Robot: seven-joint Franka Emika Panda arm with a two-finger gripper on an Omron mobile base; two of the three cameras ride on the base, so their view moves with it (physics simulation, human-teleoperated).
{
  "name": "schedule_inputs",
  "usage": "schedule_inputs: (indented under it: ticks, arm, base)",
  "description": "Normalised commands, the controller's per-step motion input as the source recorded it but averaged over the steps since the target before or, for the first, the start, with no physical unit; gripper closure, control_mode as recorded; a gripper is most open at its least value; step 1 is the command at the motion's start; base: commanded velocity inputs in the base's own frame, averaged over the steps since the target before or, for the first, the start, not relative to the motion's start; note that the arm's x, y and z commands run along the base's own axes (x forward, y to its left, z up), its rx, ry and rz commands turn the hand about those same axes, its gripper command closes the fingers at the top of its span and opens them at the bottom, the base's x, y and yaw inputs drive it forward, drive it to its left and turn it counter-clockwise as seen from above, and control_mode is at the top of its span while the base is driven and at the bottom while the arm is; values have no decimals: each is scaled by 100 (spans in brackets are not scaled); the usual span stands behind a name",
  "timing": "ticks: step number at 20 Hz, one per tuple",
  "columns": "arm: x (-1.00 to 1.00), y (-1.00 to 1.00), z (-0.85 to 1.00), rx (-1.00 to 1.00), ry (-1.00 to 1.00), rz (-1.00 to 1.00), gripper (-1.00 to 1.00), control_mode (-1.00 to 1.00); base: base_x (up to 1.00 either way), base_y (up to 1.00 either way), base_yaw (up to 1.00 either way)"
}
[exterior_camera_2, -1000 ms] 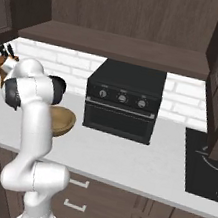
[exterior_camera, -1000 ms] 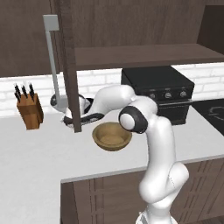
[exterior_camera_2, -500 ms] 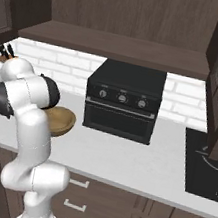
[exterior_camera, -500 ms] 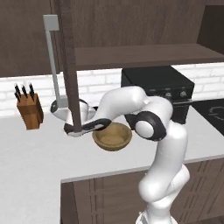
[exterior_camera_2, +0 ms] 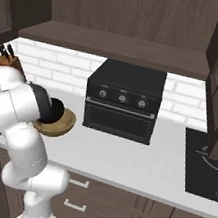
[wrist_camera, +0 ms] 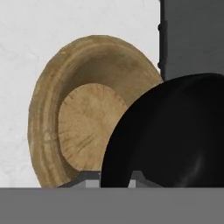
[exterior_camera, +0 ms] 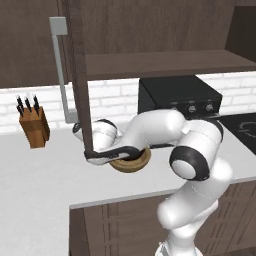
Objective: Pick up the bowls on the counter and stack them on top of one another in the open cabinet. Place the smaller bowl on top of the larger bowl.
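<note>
Starting on the left of the left base view, there's a wooden knife block (exterior_camera: 34,127) sitting on the pale grey-white counter (exterior_camera: 40,185) against the brick wall, well clear of everything else. Next over is the dark cabinet door (exterior_camera: 79,75) with its long grey bar handle (exterior_camera: 61,75), hanging open edge-on right in front of my arm. My gripper (exterior_camera: 92,156) is low, just past that door edge, clamped shut on the small black bowl (exterior_camera: 112,154), which I've got by its rim. The wide wooden bowl (exterior_camera: 134,161) sits on the counter right beside and partly under the black one.

From my hand cam, the black bowl (wrist_camera: 170,135) fills the lower right, overlapping the wooden bowl (wrist_camera: 83,127), whose flat grained bottom and thick rim show to the left.

Further right is the black toaster oven (exterior_camera: 177,100) against the wall, under the cabinet's plain shelf (exterior_camera: 160,62). At the far right there's a black cooktop (exterior_camera_2: 205,163).
</note>
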Motion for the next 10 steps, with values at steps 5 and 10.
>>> schedule_inputs:
  ticks: [5,10]
  arm:
    - [38,0,-4,-1,0,0,100,-100]
    - [31,0,-12,-2,4,0,100,-100]
  base:
    - [0,0,0]
    - [0,0,0]
